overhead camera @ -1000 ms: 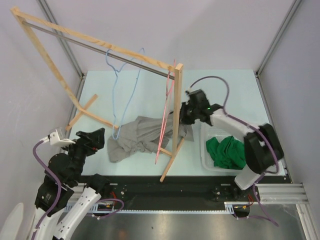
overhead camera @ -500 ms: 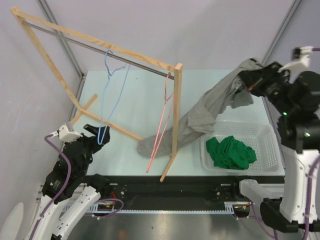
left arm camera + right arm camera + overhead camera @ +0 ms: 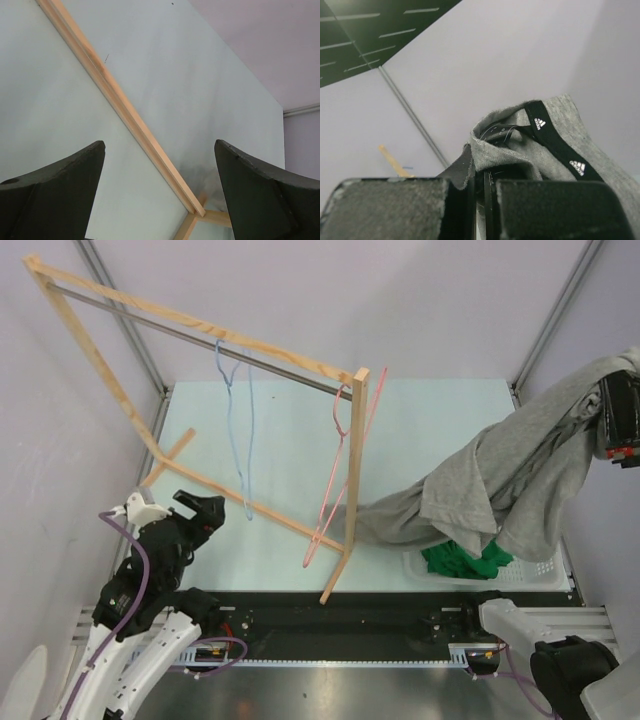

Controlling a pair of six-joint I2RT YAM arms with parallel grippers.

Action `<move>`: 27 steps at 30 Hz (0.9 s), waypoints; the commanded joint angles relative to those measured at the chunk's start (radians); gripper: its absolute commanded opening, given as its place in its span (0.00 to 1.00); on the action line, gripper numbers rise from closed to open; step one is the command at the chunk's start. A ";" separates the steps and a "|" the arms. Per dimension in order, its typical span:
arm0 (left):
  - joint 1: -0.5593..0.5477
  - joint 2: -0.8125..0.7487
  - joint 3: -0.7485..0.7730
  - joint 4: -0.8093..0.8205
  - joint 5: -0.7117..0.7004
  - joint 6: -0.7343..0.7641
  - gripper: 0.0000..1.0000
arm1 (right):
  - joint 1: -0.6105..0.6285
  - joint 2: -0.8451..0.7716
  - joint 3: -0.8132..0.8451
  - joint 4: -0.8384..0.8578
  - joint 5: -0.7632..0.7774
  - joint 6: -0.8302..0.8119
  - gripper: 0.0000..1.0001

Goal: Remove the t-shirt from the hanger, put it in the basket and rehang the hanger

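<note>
Pale lilac walls close in a mint-green tabletop (image 3: 430, 430), and over its right side hangs the grey cotton t-shirt (image 3: 500, 480). It is off the hanger and up in the air, strung from the high right edge of the overhead view down and leftward in one long drape. Its top is bunched at the right gripper (image 3: 484, 195), whose jaws are clamped together on a fold of the grey cloth. The right wrist view shows the black neck tape with small white logos looped just above the fingers (image 3: 395, 205). The shirt's low end trails onto the table near the foot of the rack's upright post; whether it touches the post I cannot tell.

Under the drape sits a white slotted plastic basket (image 3: 540, 575) holding a crumpled green cloth (image 3: 465, 558), both partly covered by the shirt.

Just left of the shirt's tail, a thin pink wire hanger (image 3: 345, 470) hangs tilted by the post of the light wooden clothes rack (image 3: 180, 320). A pale blue wire hanger (image 3: 236, 430) hangs farther along the rail, well apart from the shirt.

At the near left, the left gripper (image 3: 200, 512) hovers over the rack's floor bar — its jaws spread wide, nothing between them.
</note>
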State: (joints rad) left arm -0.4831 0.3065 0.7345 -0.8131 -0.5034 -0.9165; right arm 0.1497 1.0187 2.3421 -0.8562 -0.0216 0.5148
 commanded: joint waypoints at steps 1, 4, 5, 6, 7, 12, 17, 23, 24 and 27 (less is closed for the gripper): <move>0.003 0.005 -0.003 0.011 0.032 -0.019 0.95 | 0.060 0.014 -0.010 0.175 0.230 -0.138 0.00; 0.001 0.006 -0.007 0.022 0.046 -0.016 0.94 | 0.108 0.032 -0.004 0.241 0.359 -0.275 0.00; 0.001 0.005 -0.009 0.026 0.054 -0.015 0.95 | 0.155 0.043 0.011 0.262 0.430 -0.312 0.00; 0.003 0.008 -0.012 0.029 0.058 -0.012 0.95 | 0.180 0.052 0.026 0.267 0.463 -0.347 0.00; 0.001 0.008 -0.014 0.035 0.063 -0.012 0.94 | 0.206 0.079 0.055 0.282 0.530 -0.428 0.00; 0.003 0.023 -0.026 0.049 0.083 -0.010 0.94 | 0.376 0.115 0.114 0.353 0.681 -0.636 0.00; 0.001 0.042 -0.027 0.069 0.098 -0.013 0.93 | 0.465 0.072 0.099 0.518 0.816 -0.867 0.00; 0.001 0.078 -0.049 0.118 0.164 -0.002 0.92 | 0.675 -0.003 -0.134 0.715 0.992 -1.088 0.00; 0.001 0.085 -0.053 0.138 0.180 0.001 0.92 | 0.701 -0.037 -0.236 0.764 1.011 -1.122 0.00; 0.001 0.111 -0.073 0.181 0.249 0.008 0.92 | 0.752 -0.112 -0.399 0.812 1.081 -1.122 0.00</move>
State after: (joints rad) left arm -0.4831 0.3813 0.6857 -0.7219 -0.3534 -0.9161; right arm 0.8467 0.9546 2.1155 -0.1978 0.9237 -0.4850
